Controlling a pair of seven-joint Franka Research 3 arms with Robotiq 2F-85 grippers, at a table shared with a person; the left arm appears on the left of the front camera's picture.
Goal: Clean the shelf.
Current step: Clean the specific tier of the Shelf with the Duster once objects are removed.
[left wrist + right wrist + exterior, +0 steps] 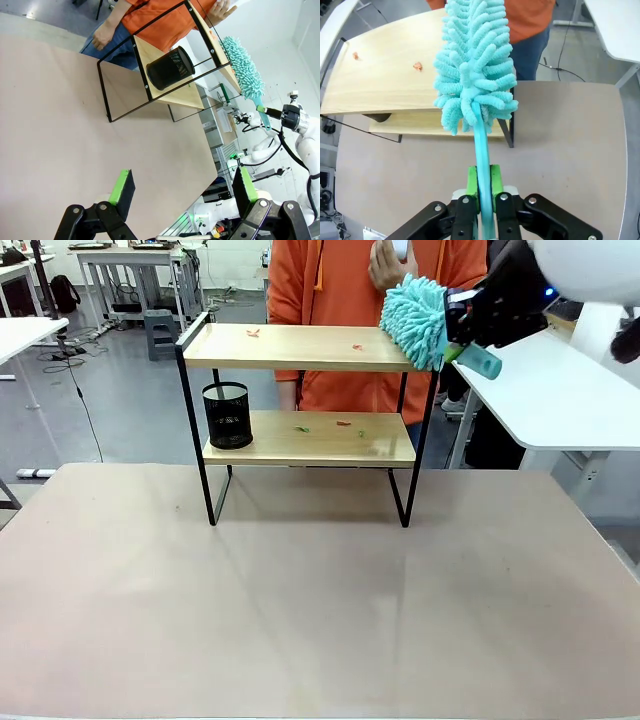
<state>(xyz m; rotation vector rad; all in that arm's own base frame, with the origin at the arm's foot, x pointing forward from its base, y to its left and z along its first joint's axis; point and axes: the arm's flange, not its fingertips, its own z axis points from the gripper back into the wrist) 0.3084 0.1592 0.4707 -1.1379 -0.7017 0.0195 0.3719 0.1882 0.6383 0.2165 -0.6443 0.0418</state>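
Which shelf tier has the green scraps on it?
The lower board, the one holding the black mesh cup; the top board carries orange scraps instead.

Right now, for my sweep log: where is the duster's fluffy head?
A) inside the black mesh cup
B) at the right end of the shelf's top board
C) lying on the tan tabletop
B: the teal duster, clamped by its handle in the right gripper, has its head at the right end of the top board of the shelf.

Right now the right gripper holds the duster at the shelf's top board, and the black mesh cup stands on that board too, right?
Not quite: the mesh cup stands on the shelf's lower board, as the front view shows. The rest is right.
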